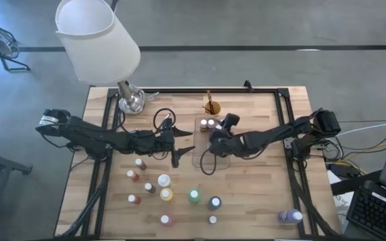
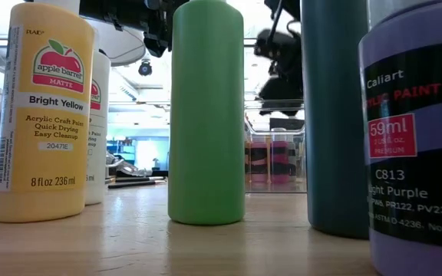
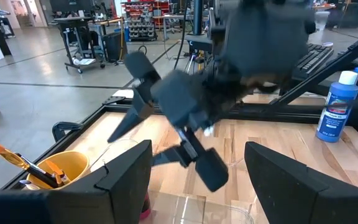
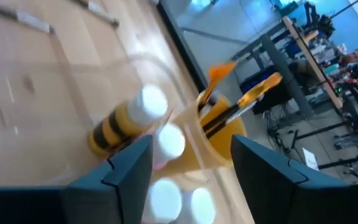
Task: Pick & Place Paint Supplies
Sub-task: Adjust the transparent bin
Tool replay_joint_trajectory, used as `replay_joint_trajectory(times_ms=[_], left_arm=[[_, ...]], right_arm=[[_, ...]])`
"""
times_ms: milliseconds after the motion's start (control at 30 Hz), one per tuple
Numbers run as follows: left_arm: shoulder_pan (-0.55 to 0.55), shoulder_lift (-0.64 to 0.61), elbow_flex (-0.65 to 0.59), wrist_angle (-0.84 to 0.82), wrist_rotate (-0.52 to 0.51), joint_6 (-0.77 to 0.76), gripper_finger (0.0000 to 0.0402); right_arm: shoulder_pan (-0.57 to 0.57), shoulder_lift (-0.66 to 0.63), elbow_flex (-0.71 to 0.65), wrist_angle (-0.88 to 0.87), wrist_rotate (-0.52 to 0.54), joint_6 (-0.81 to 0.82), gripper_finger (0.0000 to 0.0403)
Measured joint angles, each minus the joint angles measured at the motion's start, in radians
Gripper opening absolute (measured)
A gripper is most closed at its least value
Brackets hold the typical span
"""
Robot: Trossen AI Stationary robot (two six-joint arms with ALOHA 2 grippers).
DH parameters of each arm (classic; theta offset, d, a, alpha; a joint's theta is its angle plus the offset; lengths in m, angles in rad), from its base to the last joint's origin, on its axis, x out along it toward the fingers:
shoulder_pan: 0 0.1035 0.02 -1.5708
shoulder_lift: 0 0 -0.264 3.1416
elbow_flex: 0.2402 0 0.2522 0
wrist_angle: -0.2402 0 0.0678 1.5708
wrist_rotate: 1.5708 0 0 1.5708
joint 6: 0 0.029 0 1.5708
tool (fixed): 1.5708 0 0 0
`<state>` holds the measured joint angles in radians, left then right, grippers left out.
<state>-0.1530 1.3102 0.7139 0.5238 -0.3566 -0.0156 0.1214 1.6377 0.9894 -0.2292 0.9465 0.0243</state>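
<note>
Early stage: few small white-capped paint bottles (image 1: 211, 124) inside clear rectangular plastic tray (image 1: 200, 158); roughly ten loose bottles (image 1: 166, 194) at 6 o'clock on wooden counter (image 1: 260, 194). Right tool (image 1: 214, 136) over tray, spread, empty; left tool (image 1: 183, 144) alongside, spread, empty.

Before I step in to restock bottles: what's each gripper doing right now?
Left gripper: open, empty, beside the clear tray.
Right gripper: open, holding nothing, over the tray's capped bottles.

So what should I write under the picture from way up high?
Both grippers open, left gripper beside and right gripper above the clear tray.
</note>
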Motion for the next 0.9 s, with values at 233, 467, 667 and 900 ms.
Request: replay_joint_trajectory(times_ms=[233, 467, 667, 900], left_arm=[[-0.001, 0.0, 0.0, -0.001, 0.0, 0.0, 0.0262], [-0.001, -0.008, 0.0, -0.001, 0.0, 0.0, 0.0262], [0.001, -0.008, 0.0, -0.001, 0.0, 0.005, 0.0262], [0.001, -0.008, 0.009, 0.008, -0.009, 0.026, 0.0262]], right_arm=[[0.022, -0.108, 0.039, -0.088, -0.134, 0.06, 0.0198], [0.037, -0.225, -0.01, -0.292, -0.486, 0.246, 0.018], [0.096, -0.226, -0.061, -0.235, -0.582, 0.255, 0.0154], [0.107, -0.204, -0.061, -0.094, -0.58, 0.209, 0.0127]])
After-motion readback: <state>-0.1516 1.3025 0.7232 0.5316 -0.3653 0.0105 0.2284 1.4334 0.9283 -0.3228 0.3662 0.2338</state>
